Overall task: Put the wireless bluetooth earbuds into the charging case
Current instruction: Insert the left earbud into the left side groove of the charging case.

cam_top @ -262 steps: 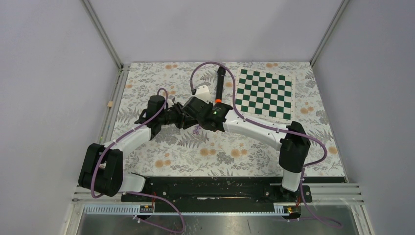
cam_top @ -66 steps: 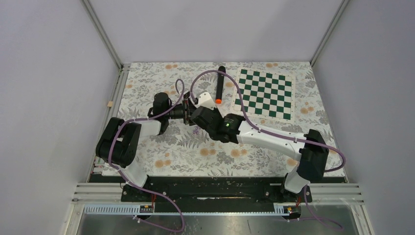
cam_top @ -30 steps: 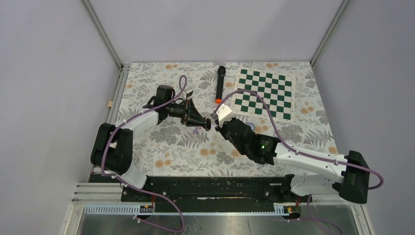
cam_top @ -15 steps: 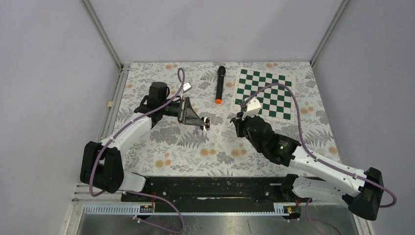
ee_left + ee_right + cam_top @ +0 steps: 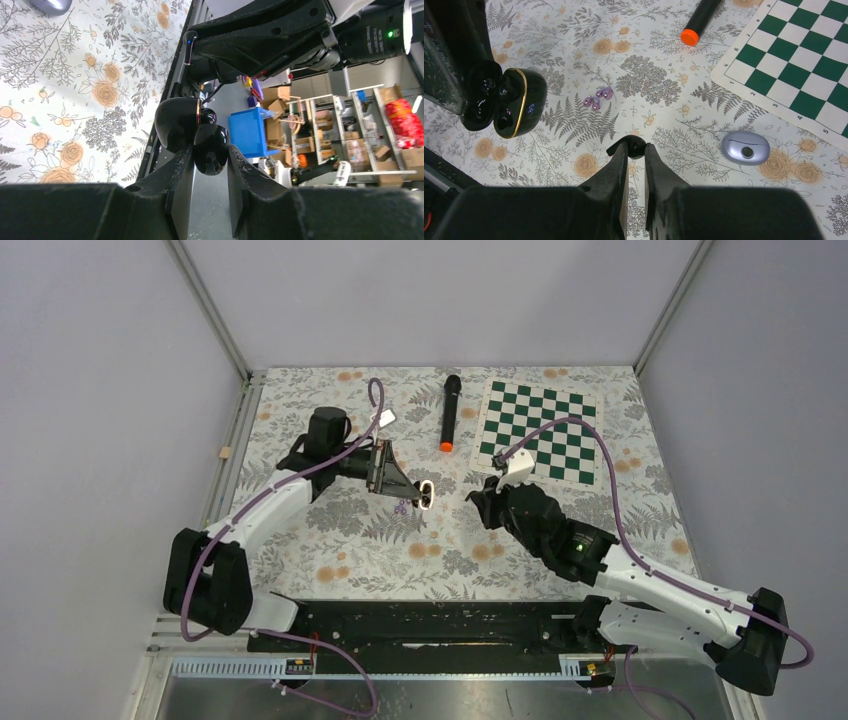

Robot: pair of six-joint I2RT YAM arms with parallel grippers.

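My left gripper (image 5: 408,486) is shut on the open black charging case (image 5: 427,493), a glossy shell with a gold rim, and holds it above the mat. The case also shows in the left wrist view (image 5: 181,122) and the right wrist view (image 5: 506,102). My right gripper (image 5: 634,150) is shut on a tiny black earbud (image 5: 633,144), to the right of the case and apart from it; in the top view it (image 5: 473,497) hovers near mid-table. Two pale purple earbuds (image 5: 598,97) lie on the mat near the case.
A long black microphone with an orange end (image 5: 447,412) lies at the back. A green-and-white chessboard (image 5: 545,430) lies at the back right. A closed pale purple case (image 5: 745,148) lies on the floral mat to the right of my right gripper.
My right arm has drawn back to the right, away from the left gripper, with the black earbud between its fingers. My left arm has shifted the case slightly right.
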